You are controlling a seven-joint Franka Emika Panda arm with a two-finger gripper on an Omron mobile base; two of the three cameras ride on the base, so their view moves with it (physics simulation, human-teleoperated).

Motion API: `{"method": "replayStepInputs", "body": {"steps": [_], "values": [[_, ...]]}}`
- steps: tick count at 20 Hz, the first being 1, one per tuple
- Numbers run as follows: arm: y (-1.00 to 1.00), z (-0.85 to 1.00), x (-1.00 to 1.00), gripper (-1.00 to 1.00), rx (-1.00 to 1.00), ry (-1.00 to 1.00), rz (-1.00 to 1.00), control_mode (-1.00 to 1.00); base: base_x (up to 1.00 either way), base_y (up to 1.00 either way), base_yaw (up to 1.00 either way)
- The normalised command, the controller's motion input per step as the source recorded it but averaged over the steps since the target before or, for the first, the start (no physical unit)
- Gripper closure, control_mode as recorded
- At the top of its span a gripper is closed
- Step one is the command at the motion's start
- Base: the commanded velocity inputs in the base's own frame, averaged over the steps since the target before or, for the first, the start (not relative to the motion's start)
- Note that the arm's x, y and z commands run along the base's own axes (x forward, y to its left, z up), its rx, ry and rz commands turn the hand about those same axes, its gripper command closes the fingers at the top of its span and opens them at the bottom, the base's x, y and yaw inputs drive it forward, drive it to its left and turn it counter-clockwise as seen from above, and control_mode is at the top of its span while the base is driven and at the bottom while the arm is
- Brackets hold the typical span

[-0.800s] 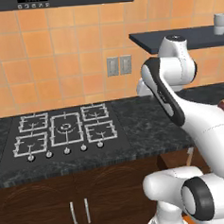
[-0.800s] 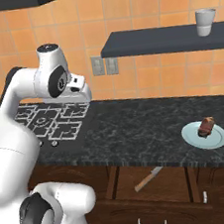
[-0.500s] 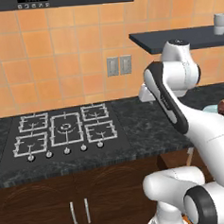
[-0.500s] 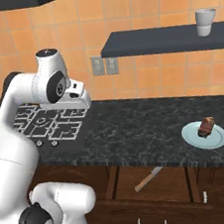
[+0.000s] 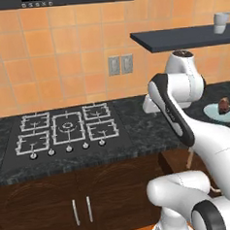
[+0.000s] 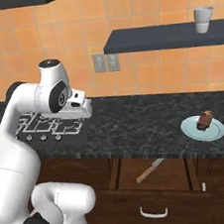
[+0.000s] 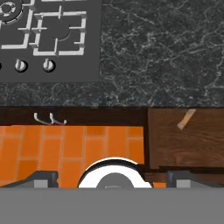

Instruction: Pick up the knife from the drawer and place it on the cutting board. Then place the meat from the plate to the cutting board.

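Claw [image 6: 86, 107] hangs released above the counter, with the knife [image 7: 186, 118] off toward three o'clock in the hand view.

Its jaws stand spread and hold nothing. Lying in the open drawer [image 6: 157, 173] below the counter edge, the knife slants, its long axis running from about one o'clock to seven in the hand view. My guess is the hand must swing toward the drawer and drop. Farther along, the meat [image 6: 204, 120] sits on its plate [image 6: 216, 132] at the counter's right end.
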Motion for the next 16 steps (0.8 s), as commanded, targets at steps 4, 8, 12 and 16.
{"method": "replayStepInputs", "body": {"steps": [4,8,12,16], "values": [[0.00,0.00,0.00,-1.00,0.00,0.00,0.00,1.00,-0.64,0.62,-0.63],[0.00,0.00,0.00,-1.00,0.00,0.00,0.00,1.00,-0.50,0.18,-0.95],[0.00,0.00,0.00,-1.00,0.00,0.00,0.00,1.00,-0.50,0.35,-0.89],[0.00,0.00,0.00,-1.00,0.00,0.00,0.00,1.00,-0.22,0.24,-0.96]]}}
